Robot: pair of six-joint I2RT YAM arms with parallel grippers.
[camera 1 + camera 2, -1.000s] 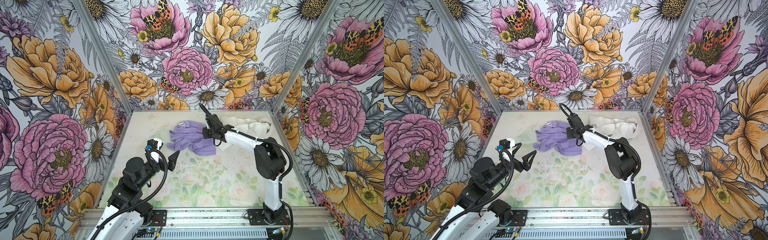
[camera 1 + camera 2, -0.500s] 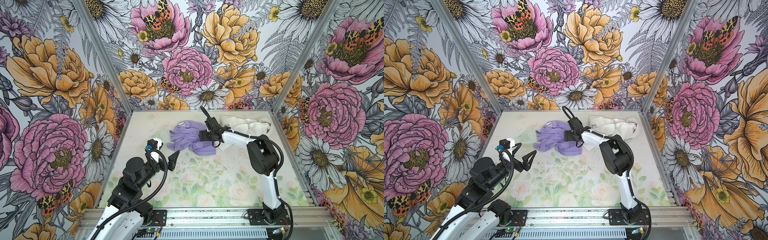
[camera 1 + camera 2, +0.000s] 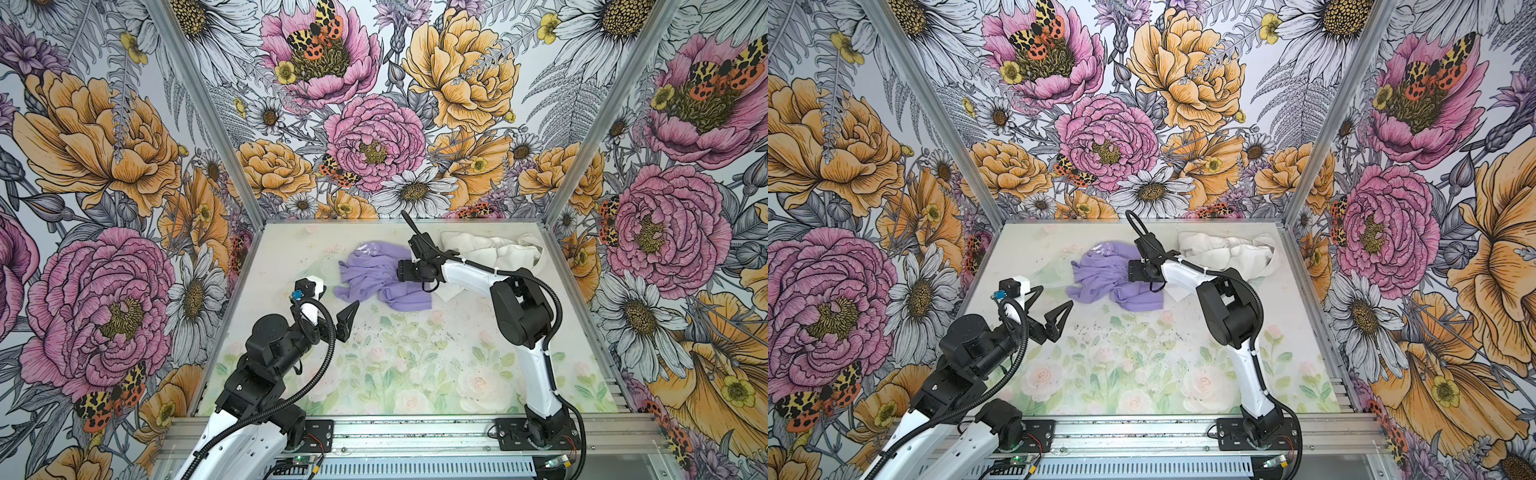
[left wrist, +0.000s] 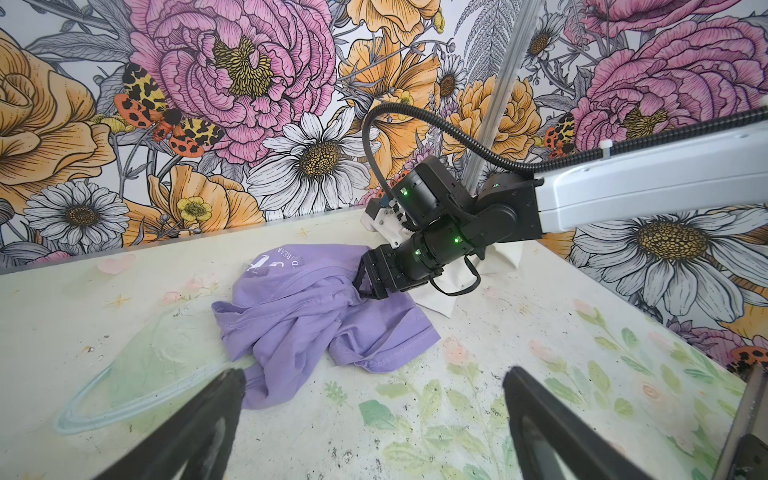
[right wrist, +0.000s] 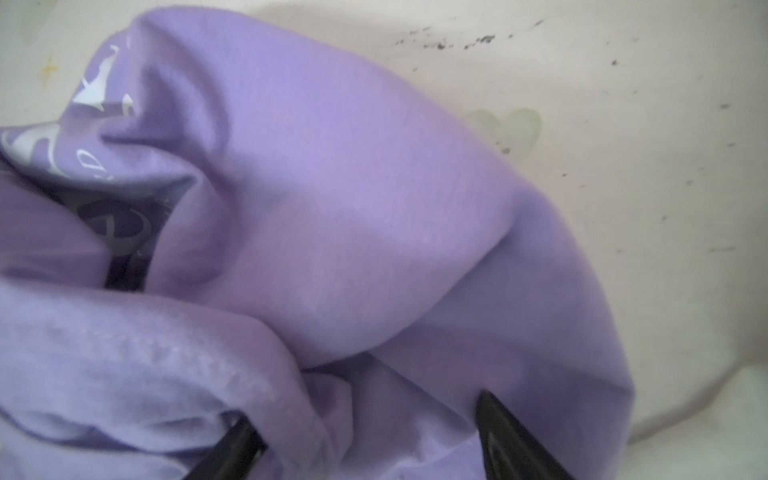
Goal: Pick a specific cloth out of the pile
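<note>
Little has moved in the last second, but it matters: the right arm [image 3: 469, 276] has slid a bit toward the left and lowered its wrist, so the right pincer [image 5: 363, 411] now pushes into the right edge of the purple cloth [image 3: 374, 274], while the cloth itself lies in almost the same place as before. The cloth is crumpled on the counter [image 3: 415, 374], in the far middle part, apart from most of the white pile [image 3: 494, 251] in the far right corner; only a white flap [image 3: 448, 294] under the arm lies just beside it. In the right wrist view the two fingertips [image 5: 511, 440] stand apart with a purple fold bulging between them, so this pincer is released and not yet pinching. I judge that the separation is nearly done and a new grasp is being prepared. The left pincer [image 4: 374, 370] is also released and empty, above the counter near the cloth's front-left corner.
</note>
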